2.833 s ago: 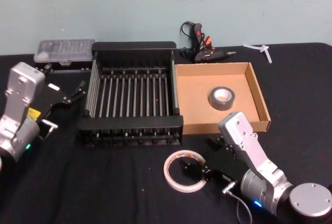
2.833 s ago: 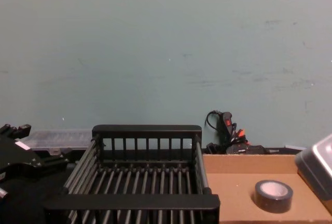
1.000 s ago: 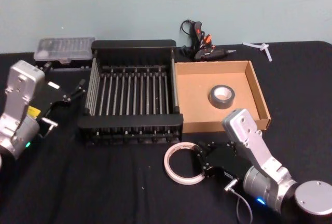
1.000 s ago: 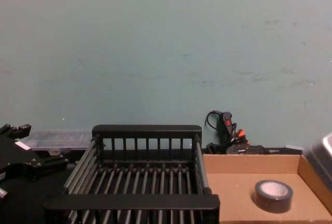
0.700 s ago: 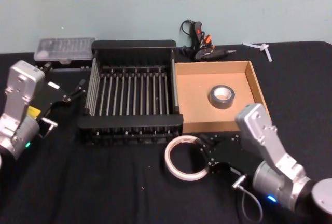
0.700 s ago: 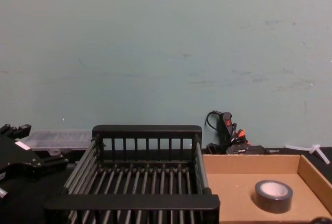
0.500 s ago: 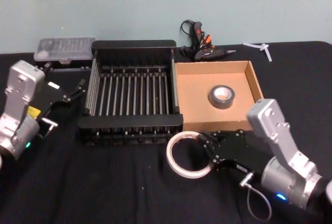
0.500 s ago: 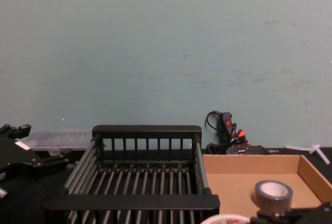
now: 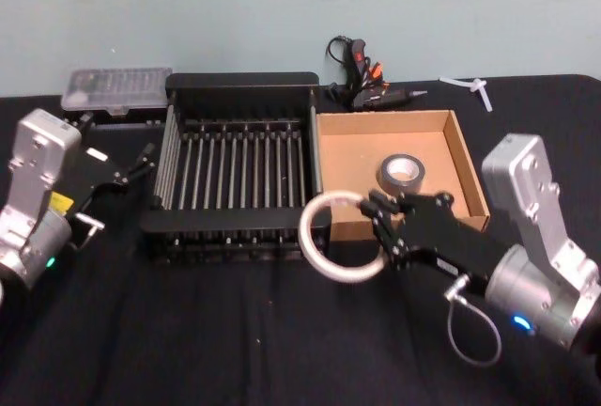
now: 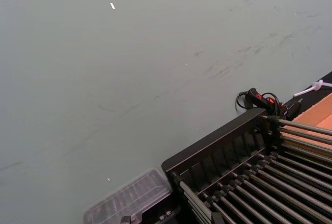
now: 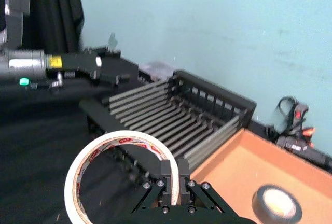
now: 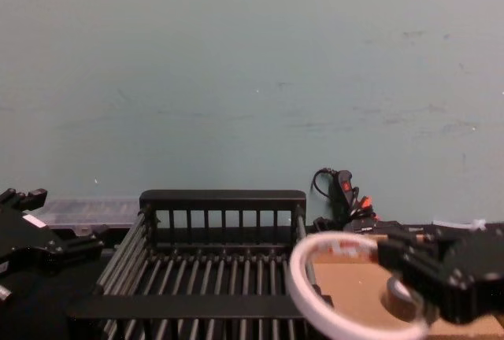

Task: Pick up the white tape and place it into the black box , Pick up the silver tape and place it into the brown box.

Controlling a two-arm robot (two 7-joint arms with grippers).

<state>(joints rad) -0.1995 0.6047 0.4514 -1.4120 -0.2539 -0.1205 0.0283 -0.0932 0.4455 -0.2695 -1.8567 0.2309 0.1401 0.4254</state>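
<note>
White tape (image 9: pixel 339 236) now lifted off the table, pinched in right end effector (image 9: pixel 380 233), nearer black box (image 9: pixel 239 163).

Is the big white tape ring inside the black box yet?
Not yet. The right end effector holds the white tape in the air by the black box's near corner.

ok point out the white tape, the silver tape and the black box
white tape (image 9: pixel 322 260): head view, lower left rim.
silver tape (image 9: pixel 402 177): head view, top face.
black box (image 9: pixel 240 84): head view, far end rim.
</note>
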